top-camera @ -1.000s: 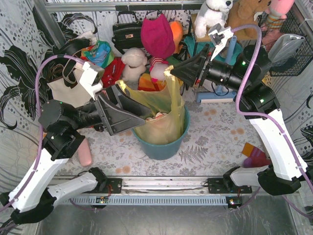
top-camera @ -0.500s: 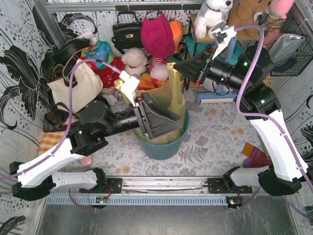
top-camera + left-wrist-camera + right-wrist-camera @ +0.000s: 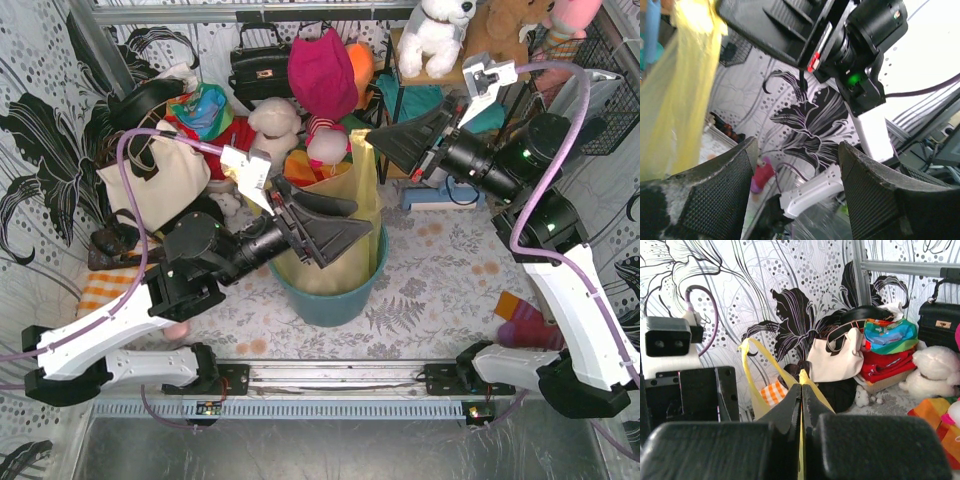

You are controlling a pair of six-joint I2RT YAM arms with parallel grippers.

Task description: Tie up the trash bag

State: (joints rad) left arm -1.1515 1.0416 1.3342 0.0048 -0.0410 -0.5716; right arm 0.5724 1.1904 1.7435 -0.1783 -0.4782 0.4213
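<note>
The yellow-green trash bag (image 3: 352, 268) sits in a round teal bin (image 3: 330, 303) at the table's middle. My right gripper (image 3: 377, 136) is shut on one top corner of the bag and holds it stretched up above the bin. In the right wrist view the jaws (image 3: 801, 386) pinch the yellow strip (image 3: 812, 390), and a loose handle loop (image 3: 751, 371) hangs to the left. My left gripper (image 3: 362, 218) is open and empty above the bin, just left of the raised strip. In the left wrist view its gripper (image 3: 797, 150) points past the yellow plastic (image 3: 675, 100).
A cream tote bag (image 3: 160, 185), a black handbag (image 3: 258, 65), plush toys (image 3: 272, 125) and a magenta hat (image 3: 322, 72) crowd the back. A blue stand (image 3: 440, 192) is behind the bin on the right. A pink-purple object (image 3: 520, 325) lies at the right front.
My left gripper has swung from the bag's left corner rightward across the bin and now stands open near the raised strip. My right gripper has lifted and shifted slightly right with its corner.
</note>
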